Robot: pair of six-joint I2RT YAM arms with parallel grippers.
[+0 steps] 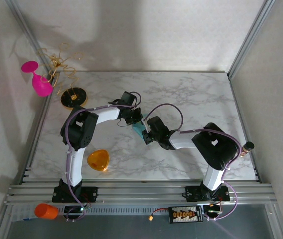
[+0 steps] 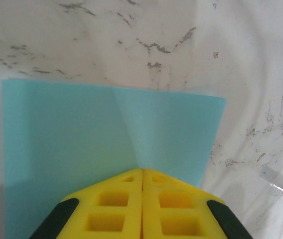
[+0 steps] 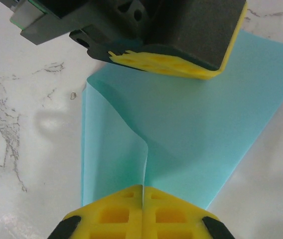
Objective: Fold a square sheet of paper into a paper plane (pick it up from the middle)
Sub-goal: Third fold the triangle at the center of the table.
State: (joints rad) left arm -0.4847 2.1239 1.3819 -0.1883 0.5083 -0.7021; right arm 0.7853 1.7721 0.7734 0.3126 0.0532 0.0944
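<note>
- Thin teal-cyan square sheet of paper (image 1: pixel 139 130) located mid-way across the white marble-patterned counter (image 1: pixel 181 94), spanning the gap between the two end effectors.
- Partly shaped only: one soft crease running down the middle (image 3: pixel 144 149), panels either side bowed; no dart form yet.
- Assessed as very light, limp and easily creased; likely to sag, buckle or tear if pulled apart, and to slide on the smooth counter if merely pushed.
- Best taken at an edge, on or beside the centre crease, with a flat pinch; corners judged too floppy to control.
- Left end effector (image 2: pixel 142 172): yellow pads pressed together, resting on top of the sheet, inside its edges.
- Right end effector (image 3: pixel 143 188): pads likewise together, clamped on one edge, the fold line entering the seam.
- Further out: orange rounded-triangle piece (image 1: pixel 98 160) near the left arm's base, well apart from the sheet; pink glass (image 1: pixel 39 79) at the far left corner.
</note>
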